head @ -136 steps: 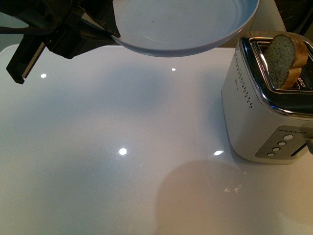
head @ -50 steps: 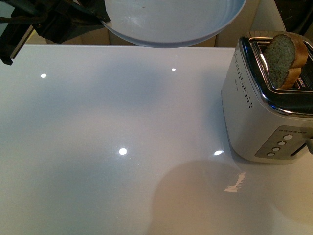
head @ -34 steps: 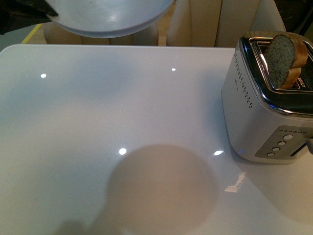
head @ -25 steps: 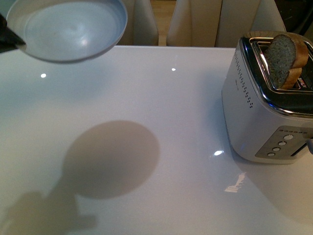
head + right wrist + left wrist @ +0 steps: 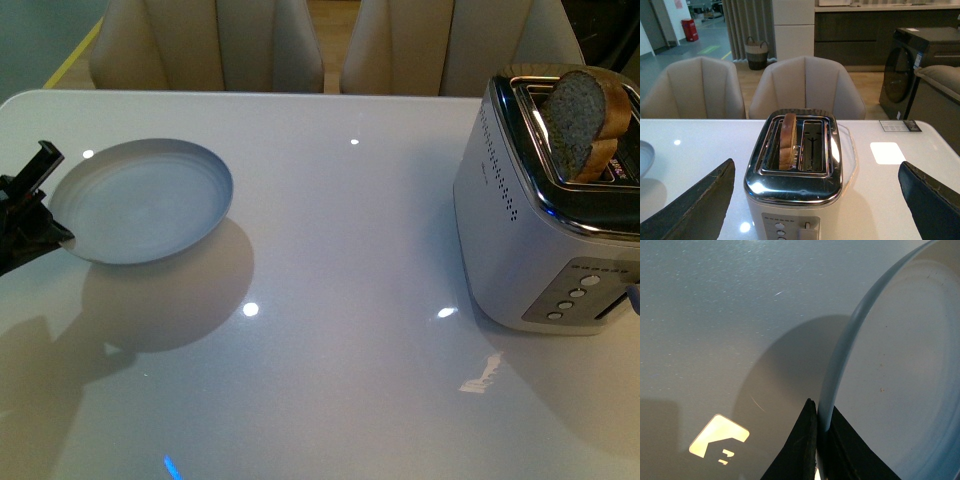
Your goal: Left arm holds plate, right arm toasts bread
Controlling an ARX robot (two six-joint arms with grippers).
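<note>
The pale blue-grey plate [image 5: 140,200] hangs just above the white table at the far left, its shadow beneath it. My left gripper [image 5: 52,232] is shut on the plate's rim at the left edge; in the left wrist view the black fingers [image 5: 802,445] pinch the rim of the plate [image 5: 890,375]. The bread [image 5: 575,120] stands upright in the near slot of the silver toaster [image 5: 545,230] at the right. In the right wrist view my right gripper [image 5: 817,200] is open wide, facing the toaster [image 5: 795,185] with the bread [image 5: 788,140] in it.
Beige chairs [image 5: 210,45] stand behind the table's far edge. The toaster's lever [image 5: 806,230] and buttons face the right gripper. A card [image 5: 900,125] lies on the table beyond the toaster. The plate's edge [image 5: 645,156] shows in the right wrist view.
The left arm has carried the plate from high at the top middle down and to the left, to just above the table. The bread and toaster have not moved.
</note>
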